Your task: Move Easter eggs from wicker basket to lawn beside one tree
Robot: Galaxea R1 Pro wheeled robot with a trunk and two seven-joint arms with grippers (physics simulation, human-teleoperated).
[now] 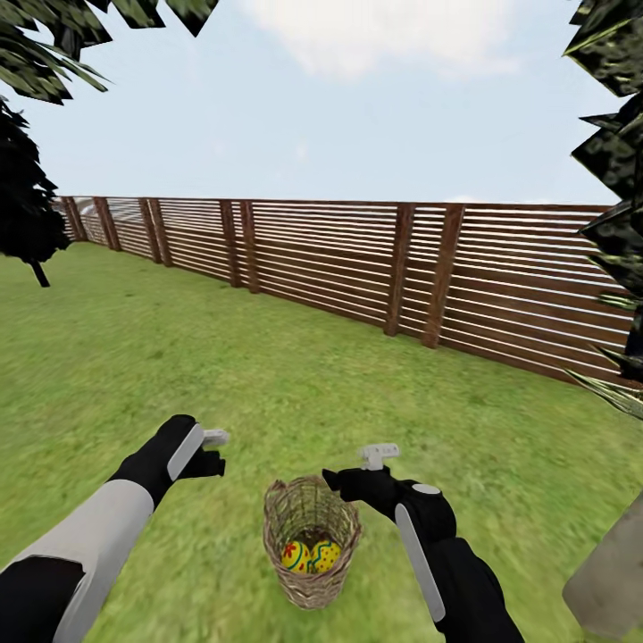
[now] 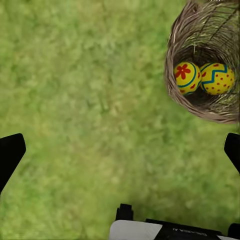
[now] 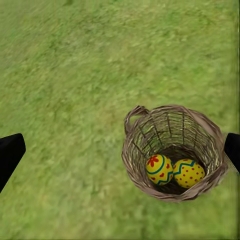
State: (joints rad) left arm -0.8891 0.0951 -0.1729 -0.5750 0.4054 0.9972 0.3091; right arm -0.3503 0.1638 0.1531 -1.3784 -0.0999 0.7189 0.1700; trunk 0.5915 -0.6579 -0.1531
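Observation:
The wicker basket [image 1: 308,585] stands upright on the lawn [image 1: 179,357], between and just below my two hands. Two Easter eggs lie side by side at its bottom: one with a red flower [image 2: 187,77] [image 3: 159,169] [image 1: 296,555], and one with a blue zigzag and red dots [image 2: 217,78] [image 3: 188,173] [image 1: 326,555]. My left gripper [image 1: 214,439] [image 2: 120,155] hovers open over bare grass beside the basket [image 2: 175,40]. My right gripper [image 1: 379,454] [image 3: 120,155] is also open, above the grass just off the basket's [image 3: 135,150] rim. Both hold nothing.
A pale grey-brown tree trunk [image 1: 607,580] rises close by on my right under dark foliage [image 1: 616,179]. A brown slatted fence [image 1: 357,259] closes the garden ahead. A thin-stemmed dark tree [image 1: 27,205] stands at the far left. Open grass spreads ahead and to the left.

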